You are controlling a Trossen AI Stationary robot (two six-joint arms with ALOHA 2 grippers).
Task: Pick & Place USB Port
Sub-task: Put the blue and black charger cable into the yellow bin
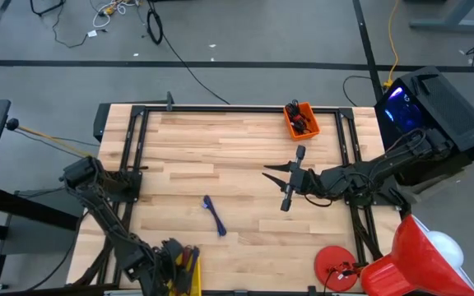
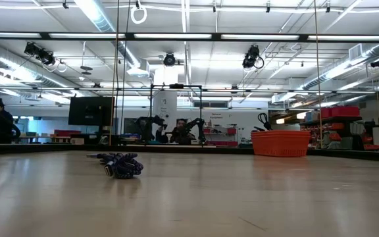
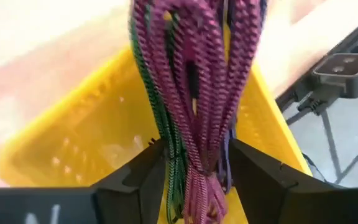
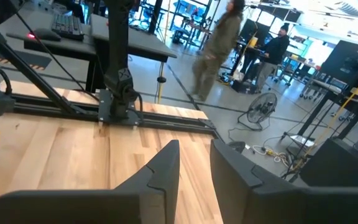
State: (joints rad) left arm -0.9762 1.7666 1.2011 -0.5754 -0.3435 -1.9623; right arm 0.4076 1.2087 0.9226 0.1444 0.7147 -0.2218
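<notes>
At the worktop's (image 1: 237, 156) near edge, the left hand (image 3: 194, 168) releases a bundle of braided USB cables (image 3: 194, 74) into the yellow bin (image 1: 186, 275). Mid-worktop, 1 blue cable (image 1: 214, 215) lies loose. Beyond it, the right hand (image 1: 282, 185) hovers empty, fingers slightly parted. The orange bin (image 1: 300, 120) at the far edge holds dark items; little work likely remains.

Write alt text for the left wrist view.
The left gripper is releasing a bundle of braided magenta and green cables into a yellow bin at the wooden table's edge. Grey floor shows beyond.
</notes>
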